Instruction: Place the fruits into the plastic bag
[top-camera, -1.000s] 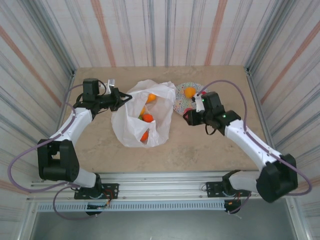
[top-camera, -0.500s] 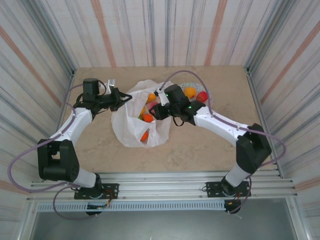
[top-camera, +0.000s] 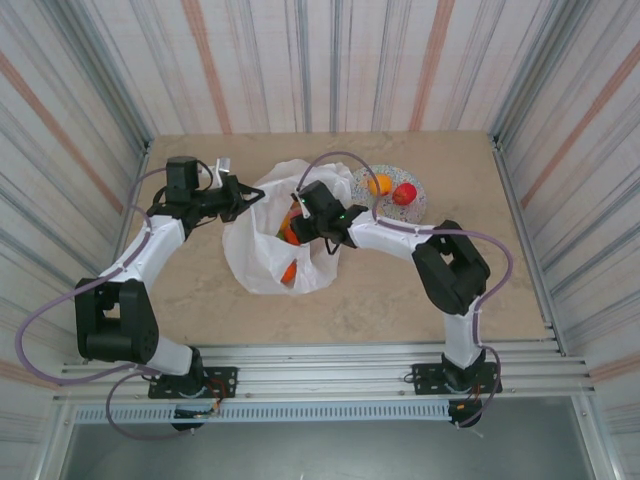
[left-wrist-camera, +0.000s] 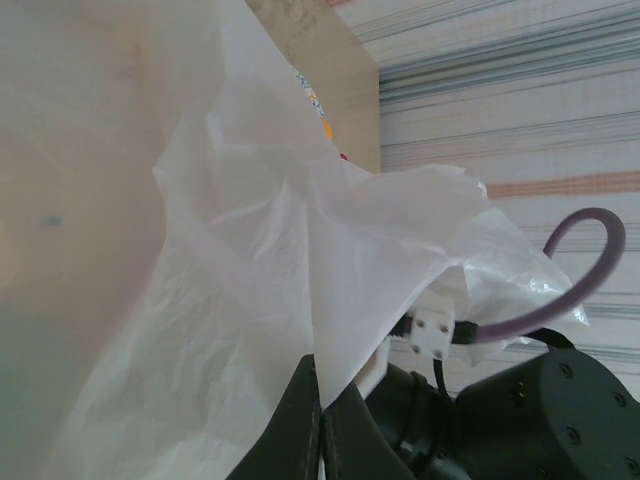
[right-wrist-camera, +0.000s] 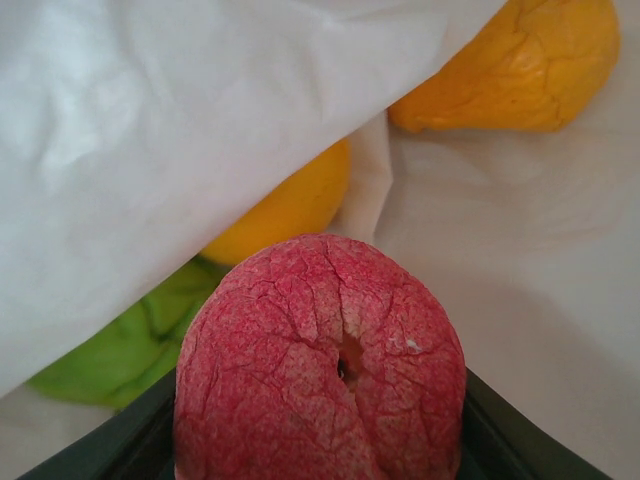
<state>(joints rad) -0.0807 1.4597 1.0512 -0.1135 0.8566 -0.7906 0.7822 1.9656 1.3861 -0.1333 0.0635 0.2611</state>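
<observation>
Movement from right to left is what we see in the last second: the right gripper (top-camera: 301, 219), which was beside the plate (top-camera: 417, 207) on the right a second ago, has swung across and now reaches into the mouth of the plastic bag (top-camera: 258, 262) at the centre of the table. Its wrist view shows it clamped on a pink-red fruit (right-wrist-camera: 320, 365), one jaw on either side. The fruit is not yet released. It hangs just above the white film, near a green bell pepper, an orange (right-wrist-camera: 290, 205) and a yellow-orange pear (right-wrist-camera: 510, 60) that lie in the bag.

The left gripper (top-camera: 238, 195) has not moved in that time. It stays pinched shut on the left edge of the bag, and its own camera shows the fingertips (left-wrist-camera: 305, 415) closed on a fold of the film, holding the mouth up and open.

With the right arm gone from the plate, we can now see what is left there: an orange fruit (top-camera: 379, 184) and a red fruit (top-camera: 404, 193), side by side at the far right.

We judge the task well along, with several fruits bagged, one about to be dropped and two to fetch. The drop needs only open jaws; the loose film draped close over the gripper could snag on the way out.
</observation>
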